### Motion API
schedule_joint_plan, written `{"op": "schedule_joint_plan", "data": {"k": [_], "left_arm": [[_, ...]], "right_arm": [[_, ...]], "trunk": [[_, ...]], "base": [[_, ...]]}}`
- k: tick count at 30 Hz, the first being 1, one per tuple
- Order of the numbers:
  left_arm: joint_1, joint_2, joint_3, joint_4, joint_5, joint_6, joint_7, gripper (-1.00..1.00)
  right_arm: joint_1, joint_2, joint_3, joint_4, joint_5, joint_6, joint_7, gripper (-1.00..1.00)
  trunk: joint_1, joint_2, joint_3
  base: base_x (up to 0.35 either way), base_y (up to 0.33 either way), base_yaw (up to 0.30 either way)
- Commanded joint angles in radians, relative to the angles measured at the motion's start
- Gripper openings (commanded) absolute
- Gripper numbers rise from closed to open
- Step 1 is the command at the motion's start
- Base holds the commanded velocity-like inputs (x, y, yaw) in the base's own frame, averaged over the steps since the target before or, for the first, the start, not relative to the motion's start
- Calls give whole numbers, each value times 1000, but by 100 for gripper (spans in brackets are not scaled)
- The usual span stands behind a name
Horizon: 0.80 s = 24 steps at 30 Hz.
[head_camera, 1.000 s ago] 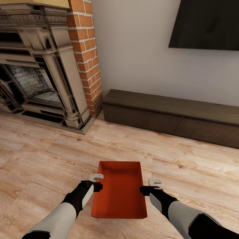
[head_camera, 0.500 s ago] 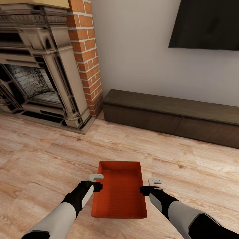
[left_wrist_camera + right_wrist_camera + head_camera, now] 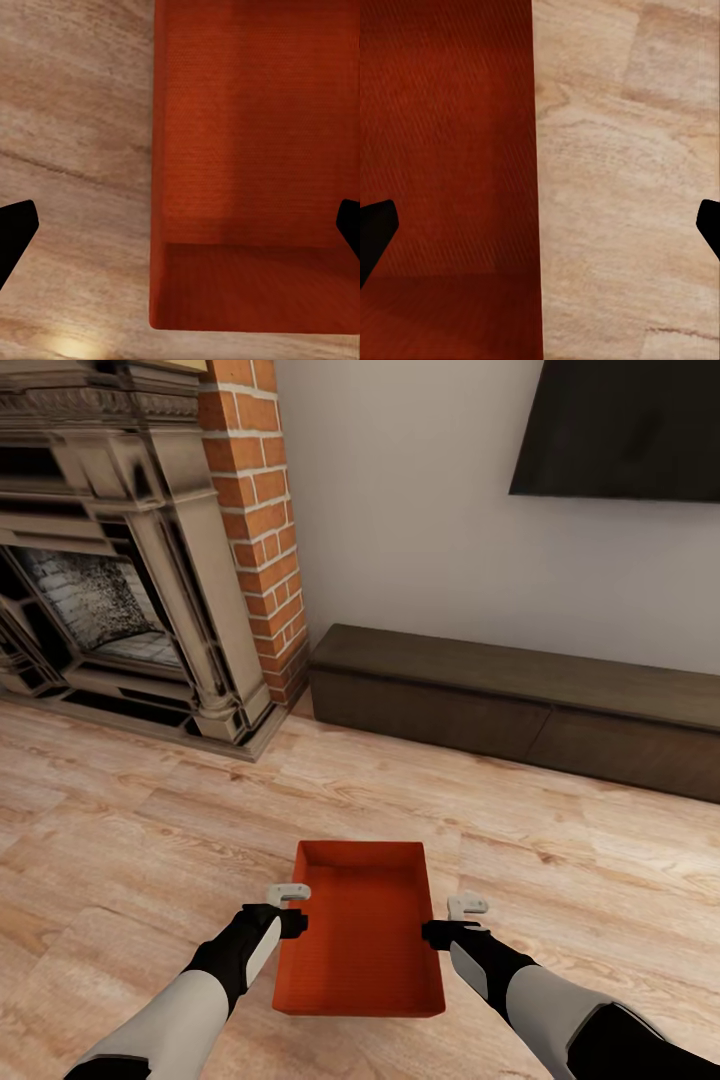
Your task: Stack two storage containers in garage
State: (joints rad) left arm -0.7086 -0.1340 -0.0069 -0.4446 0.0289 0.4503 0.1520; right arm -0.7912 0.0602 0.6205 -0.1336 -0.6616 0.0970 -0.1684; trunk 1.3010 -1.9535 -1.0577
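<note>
One orange-red lidless storage container (image 3: 360, 935) lies on the light wood-plank floor (image 3: 150, 840) of the living room, just in front of me. My left gripper (image 3: 297, 910) is open over the container's left long wall, and my right gripper (image 3: 445, 920) is open over its right long wall. In the left wrist view the container (image 3: 255, 150) shows its textured bottom, and the left gripper (image 3: 180, 229) has its dark fingertips (image 3: 15, 232) wide apart, one on each side of the wall. The right wrist view shows the container (image 3: 450, 150) and the right gripper (image 3: 540, 225) standing the same way.
A brick fireplace (image 3: 120, 560) with a raised hearth fills the far left. A long low dark cabinet (image 3: 500, 700) runs along the white wall beneath a black TV (image 3: 620, 430). Open plank floor lies between me and them.
The whole picture has shifted slightly, so the camera moved a little. Both grippers have come down slightly closer to the container.
</note>
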Motion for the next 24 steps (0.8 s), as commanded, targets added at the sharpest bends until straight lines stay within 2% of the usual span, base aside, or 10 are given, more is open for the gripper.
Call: {"op": "schedule_joint_plan", "data": {"k": [1,5,11,24], "left_arm": [[0,0,-1,-2,3,5,5,100],[0,0,-1,-2,3,5,4,100],[0,0,-1,-2,3,4,5,100],[0,3,-1,-2,-4,6,6,100]], "right_arm": [[0,0,8,-2,-6,6,-7,100],[0,1,8,-2,-6,5,-7,100],[0,1,8,-3,3,6,-7,100],[0,1,8,-3,13,5,-7,100]], "trunk": [[4,-8,-4],[19,-36,-16],[19,-36,-16],[69,-127,-57]], "base": [[0,0,0],[0,0,0],[0,0,0],[0,0,0]]}}
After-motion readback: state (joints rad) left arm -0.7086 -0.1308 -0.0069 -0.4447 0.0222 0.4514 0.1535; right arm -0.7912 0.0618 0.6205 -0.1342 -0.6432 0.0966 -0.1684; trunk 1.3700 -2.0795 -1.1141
